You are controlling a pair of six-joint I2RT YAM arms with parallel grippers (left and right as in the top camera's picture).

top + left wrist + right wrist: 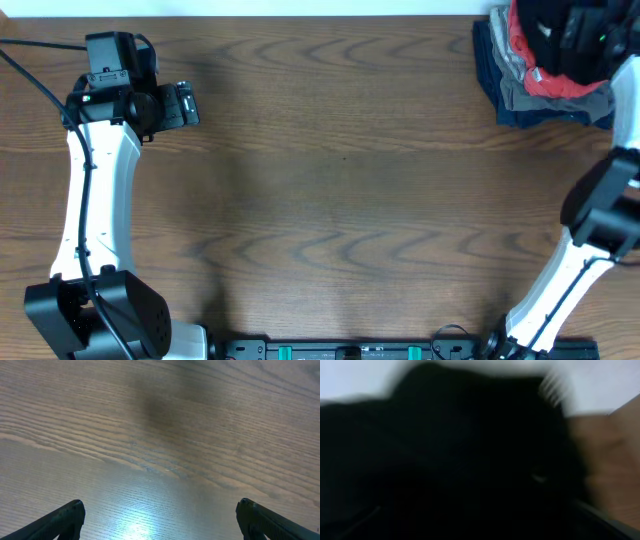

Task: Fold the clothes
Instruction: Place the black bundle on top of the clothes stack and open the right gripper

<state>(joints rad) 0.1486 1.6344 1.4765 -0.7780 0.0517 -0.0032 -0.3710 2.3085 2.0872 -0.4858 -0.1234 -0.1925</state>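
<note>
Stn notes, wooden table (340,200).

Left arm (100,190): runs up the table's left edge. Left gripper (185,103) sits near the far-left corner, pointing twd the centre. In the left wrist cam its claw is released: 2 dark fingertips (65,519) show at the bottom corners, well apart, w/ bare wood grain and a bright glare patch between them. Nothing is held and nothing touched.

Right arm (555,280): comes up along the right edge and reaches to the far-right corner. Right gripper (592,32) is over the clothes pile there.

The clothes (530,18): black garment on top of the pile at the far-right corner, under the right gripper. We see a small white mark on it from overhead. In the right wrist cam the black fabric (460,460) fills nearly the whole view, badly blurred. A strip of wood shows at the right and pale wall at the top.

Right claw: released, jaws as wide as they go. We cannot tell whether they touch the fabric.

Under the black piece: red T-shirt (560,86), then grey garment (520,97), then dark-blue garment (488,55) at the bottom, its edge sticking out twd the table centre.
</note>
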